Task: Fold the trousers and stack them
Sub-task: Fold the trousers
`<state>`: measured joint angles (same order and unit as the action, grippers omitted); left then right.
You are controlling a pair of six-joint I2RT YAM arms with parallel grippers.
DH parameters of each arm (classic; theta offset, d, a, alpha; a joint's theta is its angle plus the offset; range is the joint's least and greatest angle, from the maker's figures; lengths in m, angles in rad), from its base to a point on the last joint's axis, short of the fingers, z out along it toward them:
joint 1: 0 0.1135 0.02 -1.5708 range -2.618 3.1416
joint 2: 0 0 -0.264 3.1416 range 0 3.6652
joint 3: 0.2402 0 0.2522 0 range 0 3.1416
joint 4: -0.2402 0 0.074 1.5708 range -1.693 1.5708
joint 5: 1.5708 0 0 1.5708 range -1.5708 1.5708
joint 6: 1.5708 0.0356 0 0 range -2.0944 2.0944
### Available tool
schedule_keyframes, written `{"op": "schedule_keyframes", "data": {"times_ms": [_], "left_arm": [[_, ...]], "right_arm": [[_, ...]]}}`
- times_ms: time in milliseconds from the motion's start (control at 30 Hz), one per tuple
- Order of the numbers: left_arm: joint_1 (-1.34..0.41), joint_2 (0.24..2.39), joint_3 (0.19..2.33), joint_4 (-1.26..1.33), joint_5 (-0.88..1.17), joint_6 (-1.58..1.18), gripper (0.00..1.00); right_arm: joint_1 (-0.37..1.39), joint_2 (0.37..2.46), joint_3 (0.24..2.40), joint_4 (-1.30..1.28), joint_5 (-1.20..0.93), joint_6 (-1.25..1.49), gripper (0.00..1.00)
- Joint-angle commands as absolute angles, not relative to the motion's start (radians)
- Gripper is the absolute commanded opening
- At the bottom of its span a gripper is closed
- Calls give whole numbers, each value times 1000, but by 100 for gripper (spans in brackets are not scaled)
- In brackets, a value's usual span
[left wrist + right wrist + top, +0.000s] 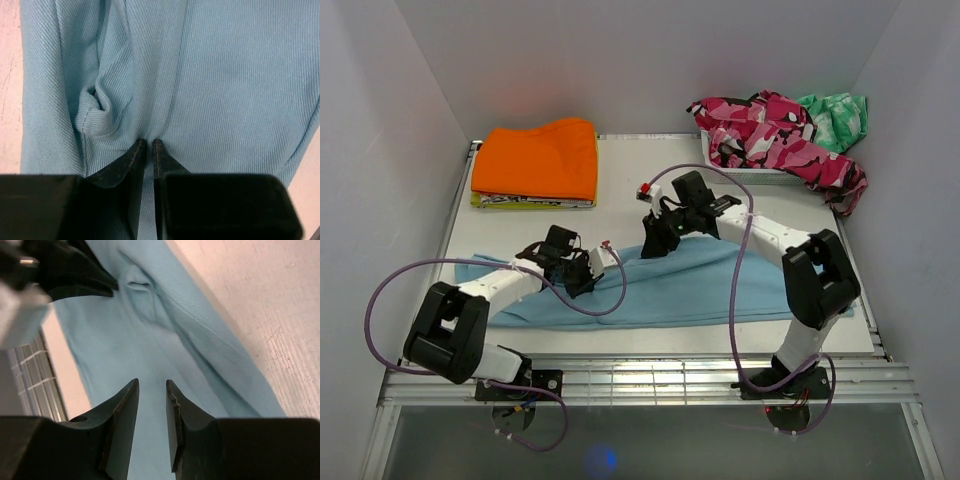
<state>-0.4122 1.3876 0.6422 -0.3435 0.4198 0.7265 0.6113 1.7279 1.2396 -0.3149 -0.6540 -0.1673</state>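
Light blue trousers (720,285) lie flat across the near half of the table, long side left to right. My left gripper (582,275) is low on their left part. In the left wrist view it (148,141) is shut on a pinch of the blue cloth (225,75), which puckers at its tips. My right gripper (655,240) hovers over the trousers' far edge near the middle. In the right wrist view it (151,382) is slightly open and empty above the blue cloth (125,340), with the left gripper (75,275) just ahead.
A folded orange pair (535,160) lies on a stack at the table's (620,180) back left. Pink camouflage trousers (770,130) and a green garment (835,115) spill over a white basket (760,176) at the back right. White walls enclose three sides.
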Motion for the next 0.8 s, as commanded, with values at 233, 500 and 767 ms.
{"op": "schedule_keyframes", "data": {"times_ms": [233,500,767], "left_arm": [[-416,1342,765,-500,442,632,36],[-416,1338,874,-508,408,558,42],[-416,1463,942,-463,371,534,43]], "right_arm": [[629,1971,1272,-364,-488,-213,32],[635,1974,1261,-373,-486,-227,32],[643,1967,1256,-376,-480,-230,32]]}}
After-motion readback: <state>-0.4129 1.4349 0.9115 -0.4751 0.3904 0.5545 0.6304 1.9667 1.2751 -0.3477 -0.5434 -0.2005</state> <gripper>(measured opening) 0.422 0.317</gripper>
